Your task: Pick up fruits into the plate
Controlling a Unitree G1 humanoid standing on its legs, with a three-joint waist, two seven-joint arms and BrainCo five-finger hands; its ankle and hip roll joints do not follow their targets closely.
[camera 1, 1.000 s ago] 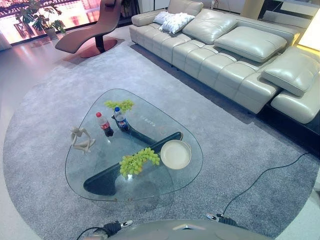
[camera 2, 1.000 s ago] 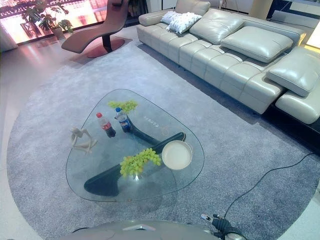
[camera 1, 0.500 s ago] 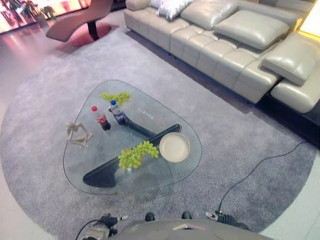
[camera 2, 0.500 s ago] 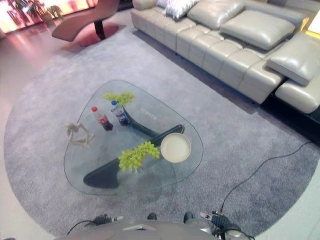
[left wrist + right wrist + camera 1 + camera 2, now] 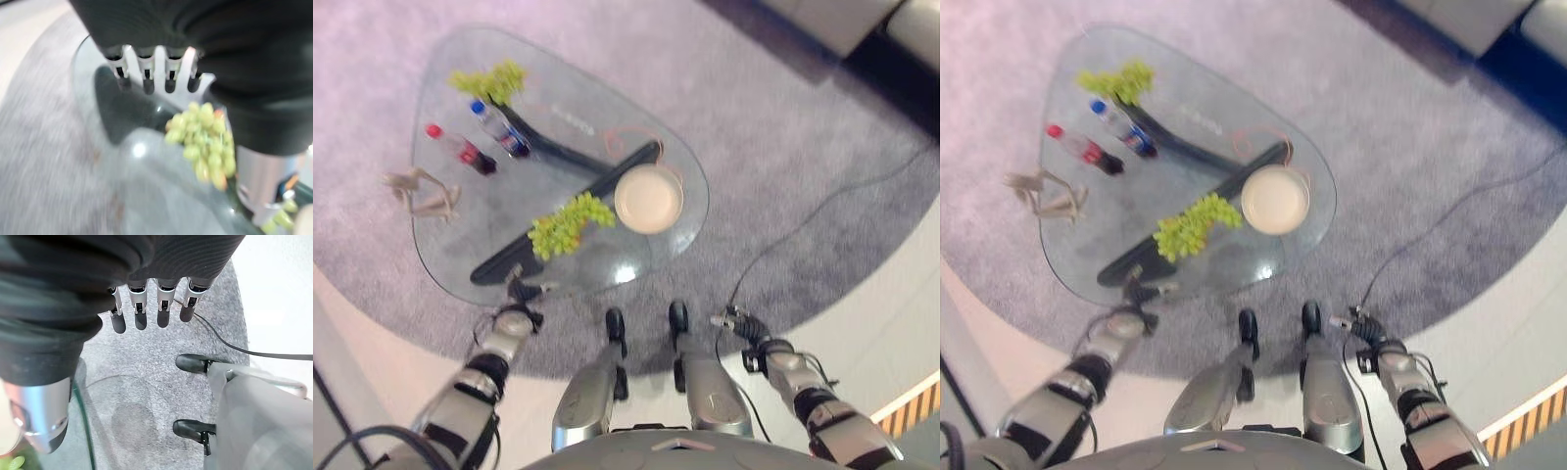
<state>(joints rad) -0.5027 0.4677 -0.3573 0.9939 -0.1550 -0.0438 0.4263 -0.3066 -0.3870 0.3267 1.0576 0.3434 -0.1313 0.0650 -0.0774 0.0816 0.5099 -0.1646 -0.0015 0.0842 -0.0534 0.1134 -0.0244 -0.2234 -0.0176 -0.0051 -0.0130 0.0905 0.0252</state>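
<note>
A bunch of green grapes (image 5: 566, 223) lies on the glass table (image 5: 460, 257), just left of a round cream plate (image 5: 648, 198) that holds nothing. A second green bunch (image 5: 489, 81) sits at the table's far end. My left hand (image 5: 514, 295) hovers at the table's near edge, a little short of the near bunch. Its fingers (image 5: 155, 68) hang relaxed and hold nothing, with the grapes (image 5: 205, 142) just past them. My right hand (image 5: 729, 319) hangs over the rug to the right of the table, with fingers (image 5: 142, 308) loose and nothing in them.
Two drink bottles, one red-capped (image 5: 460, 152) and one blue-capped (image 5: 499, 129), stand on the table's far half. A pale figurine (image 5: 419, 193) sits at its left edge. Grey rug (image 5: 783, 147) surrounds the table. A sofa (image 5: 842, 20) is at the far right.
The camera has tipped steeply down and closer to the table, so both arms and hands now show. The grapes, plate and bottles keep their places on the glass.
</note>
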